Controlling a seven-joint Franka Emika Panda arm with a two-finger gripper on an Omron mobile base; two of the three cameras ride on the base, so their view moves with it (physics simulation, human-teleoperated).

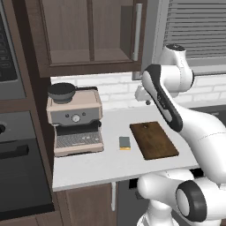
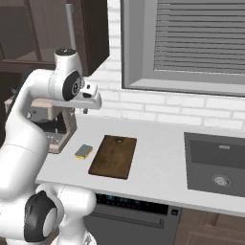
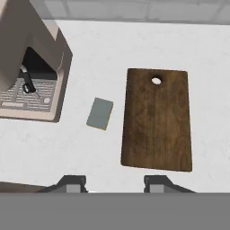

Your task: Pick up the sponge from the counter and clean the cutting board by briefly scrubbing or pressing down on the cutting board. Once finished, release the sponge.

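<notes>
Hovering high above the counter, the gripper holds nothing; its two dark fingertips stand well apart, a wide opening, at 6 o'clock in the hand view. In the right base view the hand sits near the upper cabinet, well above the worktop.

The sponge lies flat on the counter, grey-green layer up, between the espresso machine and the cutting board. It sits just beside the board's long edge, apart from it, at 9 o'clock from the board's centre in the hand view. It appears untouched, so the step in hand is judged to be the approach for pickup.

Procedure for a clean grasp:
- Centre the gripper over the sponge before descending; it lies toward 11 o'clock from the fingertips.
- Rotate the wrist so the jaws span the sponge's short side, as the block is turned slightly against the board's edge.
- Descend vertically and close only when both pads flank the yellow layer.

Clearances: the espresso machine and its drip tray stand near the sponge at 9 o'clock; keep the outer finger off them. The board's edge limits the opposite side. Open counter lies toward the front edge at 6 o'clock. The sink is well apart, beyond the board.
</notes>
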